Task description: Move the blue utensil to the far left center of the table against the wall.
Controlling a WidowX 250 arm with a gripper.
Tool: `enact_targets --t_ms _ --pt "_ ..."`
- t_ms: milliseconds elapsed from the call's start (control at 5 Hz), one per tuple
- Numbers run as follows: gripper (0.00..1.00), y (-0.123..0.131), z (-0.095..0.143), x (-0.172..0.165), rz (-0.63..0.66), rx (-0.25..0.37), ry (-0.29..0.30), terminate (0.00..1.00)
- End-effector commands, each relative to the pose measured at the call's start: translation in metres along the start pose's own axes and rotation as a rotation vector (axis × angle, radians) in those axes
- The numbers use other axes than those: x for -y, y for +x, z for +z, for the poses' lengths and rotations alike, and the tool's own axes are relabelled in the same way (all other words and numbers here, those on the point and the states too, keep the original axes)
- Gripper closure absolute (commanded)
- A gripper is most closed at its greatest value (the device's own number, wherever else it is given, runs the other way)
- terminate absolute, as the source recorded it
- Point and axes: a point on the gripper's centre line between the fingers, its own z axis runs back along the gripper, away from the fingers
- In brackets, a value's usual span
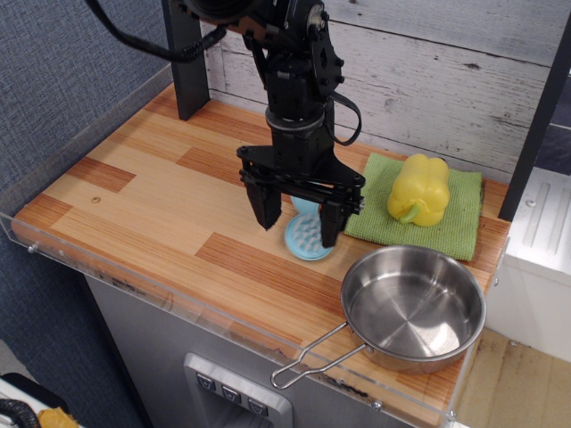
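Starting at the left, wall: blue-grey textured panel running along the left edge of the worktop, behind the clear acrylic rim.
Worktop: mixed light and reddish planks, bare on its left half.
Tool: black tool hanging from the arm over the middle of the worktop, its two fingers spread apart and pointing down, nothing held between them.
Blue utensil: light-blue scrubber lying flat on the worktop near its middle, nubbed head up, partly hidden behind the right finger; well apart from the wall.
Cloth: green cloth right of the tool, by the plank backdrop.
Pepper: yellow pepper resting on the cloth.
Pan: steel pan at the front right corner, its wire handle pointing front-left.
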Motion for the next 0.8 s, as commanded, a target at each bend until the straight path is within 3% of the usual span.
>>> enact_targets --t_ms 0,200,400,600 --pt "0.0 0.008 -0.024 0.006 -0.002 -0.039 -0.017 0.0" --pt "0.0 0.009 -0.036 0.008 -0.01 -0.088 -0.012 0.0" --pt "1.0 0.006 -0.035 0.006 0.002 -0.076 -0.011 0.0" --pt "1.0 0.004 -0.023 0.006 -0.009 -0.039 -0.011 0.0"
